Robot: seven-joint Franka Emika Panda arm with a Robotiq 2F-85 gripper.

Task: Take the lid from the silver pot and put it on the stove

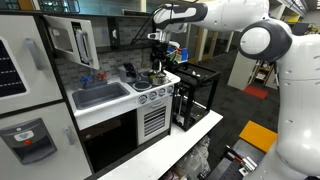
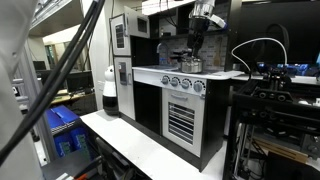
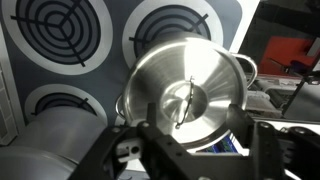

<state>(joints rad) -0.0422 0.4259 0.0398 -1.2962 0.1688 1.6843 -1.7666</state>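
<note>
The shiny silver lid (image 3: 188,85) sits on the silver pot (image 3: 247,68) on the stove's dark cooktop (image 3: 112,62), with its thin wire handle at the centre. In the wrist view my gripper (image 3: 190,135) is open, its two dark fingers spread wide just above the lid's near edge, holding nothing. In both exterior views the gripper (image 1: 157,60) (image 2: 193,44) hangs straight over the pot (image 1: 158,77) (image 2: 190,64) on the white stove (image 1: 152,97) (image 2: 181,86) with round silver knobs.
Three round burners show around the pot (image 3: 62,28). A grey rounded metal object (image 3: 45,150) lies at the lower left of the wrist view. A grey sink (image 1: 100,96) adjoins the stove. A dark upright utensil (image 1: 130,71) stands near the pot. A black frame rack (image 1: 195,95) stands beside the stove.
</note>
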